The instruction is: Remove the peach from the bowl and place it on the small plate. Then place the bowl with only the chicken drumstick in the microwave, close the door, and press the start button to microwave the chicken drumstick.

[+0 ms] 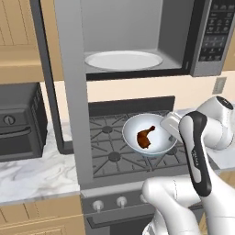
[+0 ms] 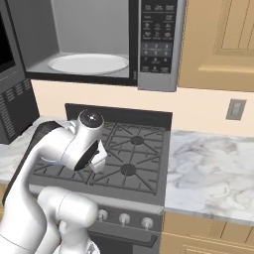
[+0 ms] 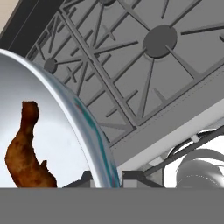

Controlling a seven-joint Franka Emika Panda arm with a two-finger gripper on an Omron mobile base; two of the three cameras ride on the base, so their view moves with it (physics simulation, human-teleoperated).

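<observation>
The bowl (image 1: 149,135) hangs above the stove grates (image 1: 110,142), and in it lies the drumstick (image 1: 145,137) alone, with no peach beside it, so the step in hand looks to be carrying the bowl into the microwave (image 1: 137,36). The gripper (image 3: 106,178) has its jaws clamped on the bowl's rim at the edge nearest the arm; in the hand view the two tips sit on either side of the thin wall, with the drumstick lying on the inner slope just beside them. The door (image 1: 69,87) stands swung wide open to the left, and the white turntable (image 1: 123,60) inside is bare. The next move calls for lifting the bowl well up to the cavity's floor level, keeping it level so the drumstick does not slide, then easing it forward onto the turntable without knocking the lower frame.
</observation>
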